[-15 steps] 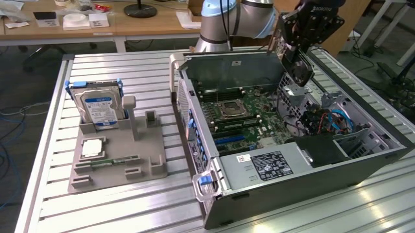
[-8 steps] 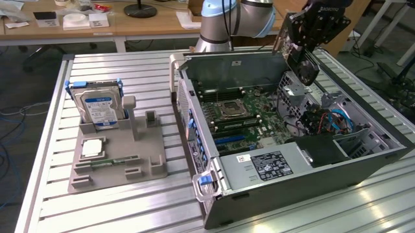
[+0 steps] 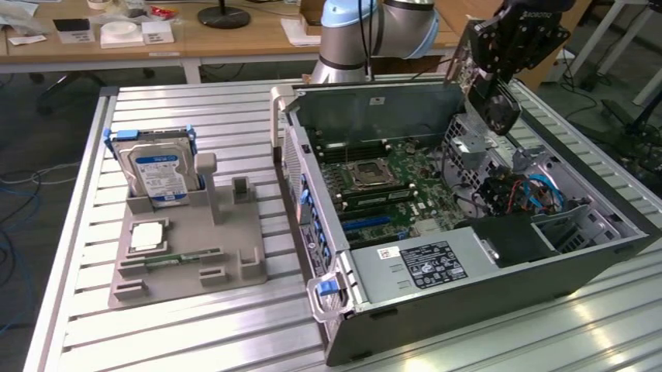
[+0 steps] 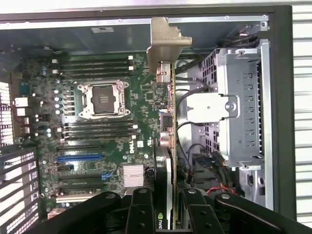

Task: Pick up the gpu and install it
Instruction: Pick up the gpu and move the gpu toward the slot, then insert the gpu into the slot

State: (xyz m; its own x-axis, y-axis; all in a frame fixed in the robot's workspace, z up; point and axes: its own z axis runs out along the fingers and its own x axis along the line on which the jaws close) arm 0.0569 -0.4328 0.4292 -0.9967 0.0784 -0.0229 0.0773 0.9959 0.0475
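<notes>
The gpu (image 3: 501, 105) hangs over the far right side of the open computer case (image 3: 497, 271), a dark card with a round fan. My gripper (image 3: 509, 66) is shut on it from above. In the wrist view the gpu (image 4: 168, 122) appears edge-on, slim, with its metal bracket (image 4: 165, 44) at the far end. It sits clamped between my gripper's (image 4: 168, 202) two black fingers (image 4: 141, 209). Below it lies the green motherboard (image 4: 97, 126) with a blue slot (image 4: 80, 157) and an empty processor socket (image 4: 103, 99). The card floats above the board, apart from it.
A silver drive cage (image 4: 239, 102) and loose cables (image 4: 204, 165) stand beside the card inside the case. In the exterior view's left, a grey fixture (image 3: 186, 248) holds a hard drive (image 3: 157, 174) and a green memory stick (image 3: 181, 258) on the slatted metal table (image 3: 207, 116).
</notes>
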